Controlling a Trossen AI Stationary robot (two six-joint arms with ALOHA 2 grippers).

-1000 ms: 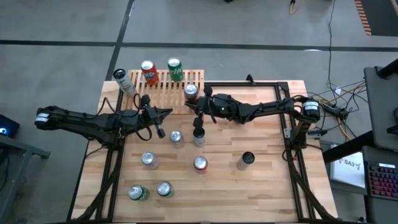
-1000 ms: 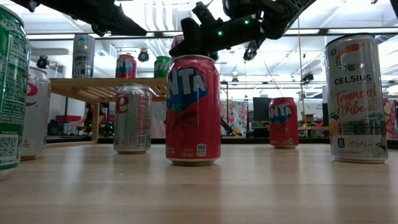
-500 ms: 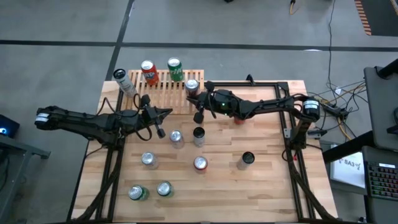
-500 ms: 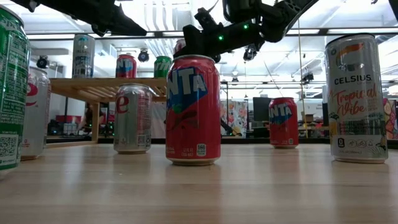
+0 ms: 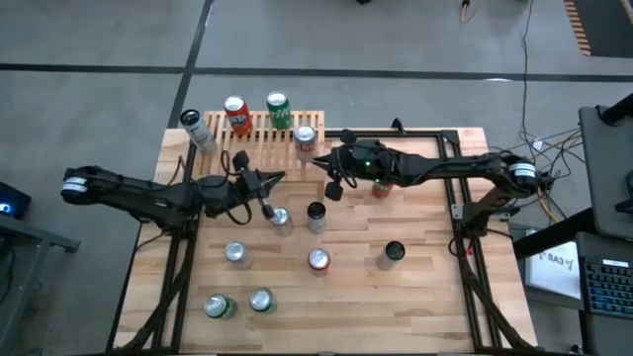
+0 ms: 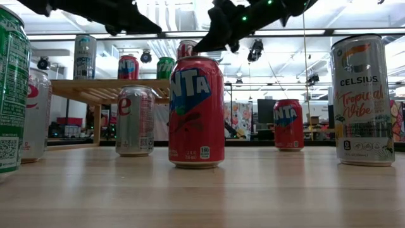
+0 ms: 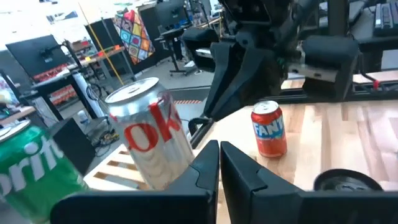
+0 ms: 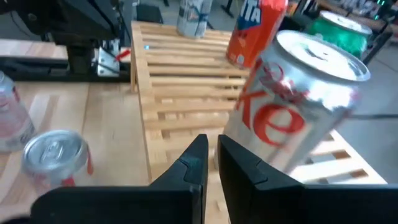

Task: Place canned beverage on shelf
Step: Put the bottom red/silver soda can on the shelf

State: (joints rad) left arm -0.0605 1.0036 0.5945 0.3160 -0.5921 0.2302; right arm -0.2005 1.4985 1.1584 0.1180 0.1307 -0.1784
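Several cans [image 5: 318, 260], wooden table [image 5: 425, 287], grey floor [image 5: 99, 40]

The wooden table [image 5: 425, 287] carries a slatted shelf [image 5: 259, 148] and loose cans; four cans stand on the shelf

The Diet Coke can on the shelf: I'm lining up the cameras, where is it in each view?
High: Diet Coke can, at the shelf's right end.
Low: only its top, behind the red Fanta can.
Left wrist: left of centre.
Right wrist: right.
Shared landmark: the shelf slats.
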